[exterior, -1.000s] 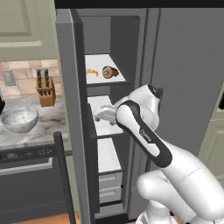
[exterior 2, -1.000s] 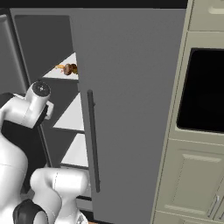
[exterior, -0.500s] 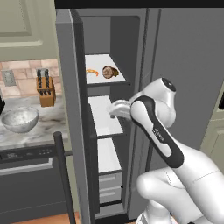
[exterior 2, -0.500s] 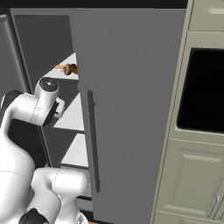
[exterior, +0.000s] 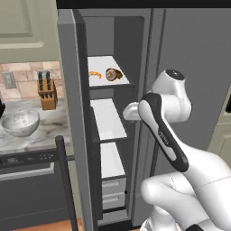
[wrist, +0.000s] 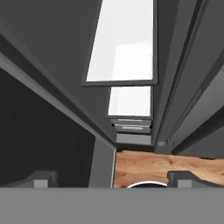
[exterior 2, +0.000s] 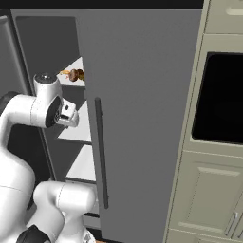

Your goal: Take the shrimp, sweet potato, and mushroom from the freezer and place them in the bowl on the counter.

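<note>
Freezer [exterior: 118, 135] door stood open, shrimp [exterior: 94, 74] on top shelf beside brown lump [exterior: 113, 74], gripper [wrist: 113, 177] fingertips apart, empty, pointed down, bowl [exterior: 20, 123] on counter [exterior: 31, 139]

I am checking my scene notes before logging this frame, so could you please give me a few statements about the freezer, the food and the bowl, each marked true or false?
1. The freezer door stands open. True.
2. The shrimp lies in the bowl. False: it lies on the freezer's top shelf, beside a brown lump.
3. The bowl stands on the counter, near the knife block. True.
4. The gripper grips the shrimp. False: its fingertips are apart with nothing between them.
5. The freezer's middle shelf holds the shrimp. False: it looks bare.
</note>
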